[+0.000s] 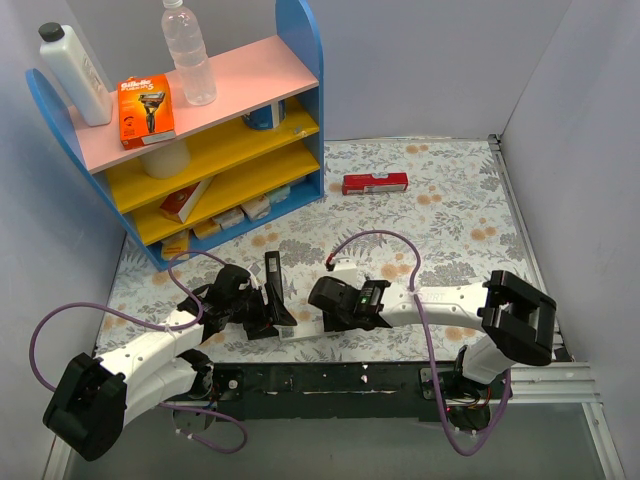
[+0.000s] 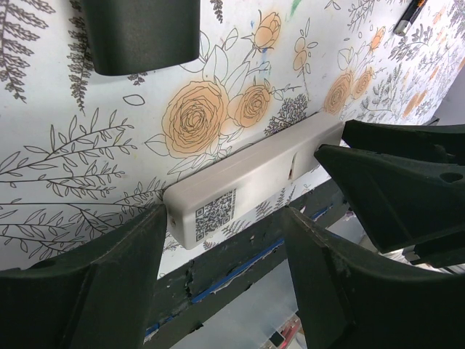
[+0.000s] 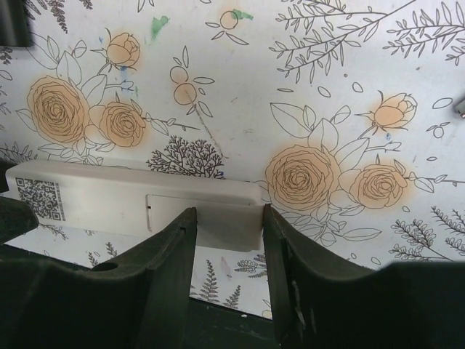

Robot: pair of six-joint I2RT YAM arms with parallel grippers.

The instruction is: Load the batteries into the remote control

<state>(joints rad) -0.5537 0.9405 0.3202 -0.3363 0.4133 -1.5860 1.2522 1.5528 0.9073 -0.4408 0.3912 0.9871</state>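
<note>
Nearest you, the left gripper (image 2: 224, 233) stands wide, its fingers straddling the QR-coded end of the white remote control (image 2: 261, 171) with no visible contact. The right gripper (image 3: 229, 218) stands narrow at the opposite end; you cannot tell whether it presses the remote control. Note one thin dark battery (image 2: 407, 18) on the floral table (image 3: 327, 73), well apart from both grippers.

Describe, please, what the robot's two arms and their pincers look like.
The left arm and right arm have white links with chunky black joint housings; a thin purple cable loops along each. The left pincer and right pincer each carry two matte black, wedge-shaped fingers.
</note>
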